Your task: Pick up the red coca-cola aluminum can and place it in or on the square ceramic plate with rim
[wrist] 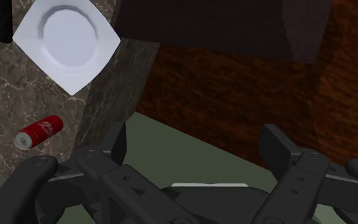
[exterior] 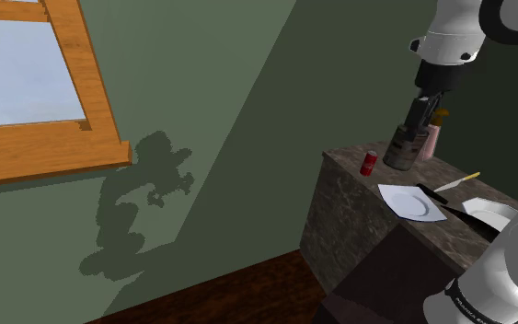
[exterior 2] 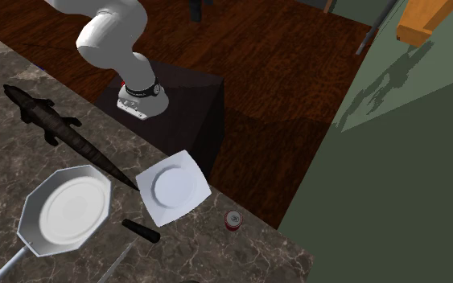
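The red can (exterior: 369,163) stands upright near the corner of the dark marble counter, close to its edge (exterior 2: 233,221). A white square plate with a round well (exterior: 412,202) lies a short way from it (exterior 2: 173,188). My black gripper (exterior: 420,116) hangs high above the level of the counter, apart from the can. In the wrist view the gripper (wrist: 196,149) is open, its fingers (wrist: 114,143) wide apart with nothing between them. The can (wrist: 39,132) lies off to the side beyond one finger, and the plate (wrist: 66,41) is farther out.
A dark jar (exterior: 401,145) and a pink bottle (exterior: 431,138) stand on the counter near the can. A white octagonal pan (exterior 2: 65,211), a black handle (exterior 2: 140,231) and a black lizard figure (exterior 2: 55,129) lie beside the plate. The counter drops to a wooden floor (exterior 2: 281,72).
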Robot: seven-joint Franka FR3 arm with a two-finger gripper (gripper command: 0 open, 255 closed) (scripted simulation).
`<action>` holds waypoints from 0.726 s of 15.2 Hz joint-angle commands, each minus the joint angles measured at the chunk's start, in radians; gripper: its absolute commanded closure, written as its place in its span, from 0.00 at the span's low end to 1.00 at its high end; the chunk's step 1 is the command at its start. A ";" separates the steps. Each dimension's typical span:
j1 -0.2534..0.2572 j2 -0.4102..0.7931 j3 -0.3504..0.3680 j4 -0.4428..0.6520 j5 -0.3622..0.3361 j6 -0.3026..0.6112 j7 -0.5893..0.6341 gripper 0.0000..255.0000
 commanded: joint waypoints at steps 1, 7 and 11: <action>0.000 0.000 0.000 0.000 0.000 0.000 0.000 0.00; -0.040 0.095 -0.115 -0.045 -0.061 0.145 -0.093 0.00; -0.065 0.184 -0.189 -0.049 -0.092 0.242 -0.154 0.00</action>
